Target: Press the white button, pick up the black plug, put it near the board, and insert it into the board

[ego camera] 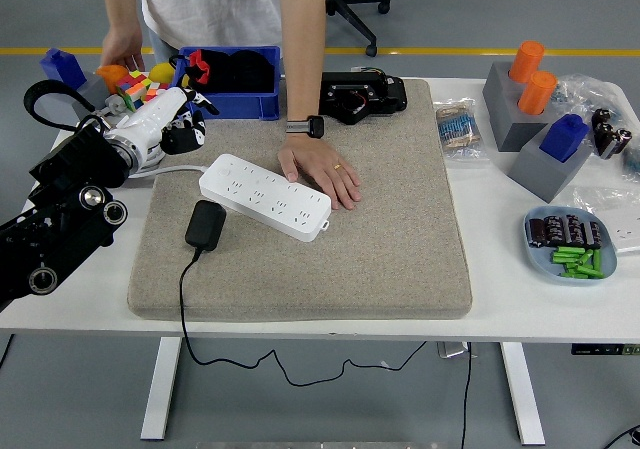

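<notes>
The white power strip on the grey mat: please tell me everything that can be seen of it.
The long white plastic power strip lies flat on the grey felt mat, set at a slant, its left end farther from the robot and its right end nearer. Its top carries rows of small socket holes. A white cable leaves its left end toward the table's left side. A person's hand rests palm-down on the mat at its far right side, seemingly touching its edge. The black plug adapter lies just in front of it, apart. The robot's left hand is above and left of it, not touching.
</notes>
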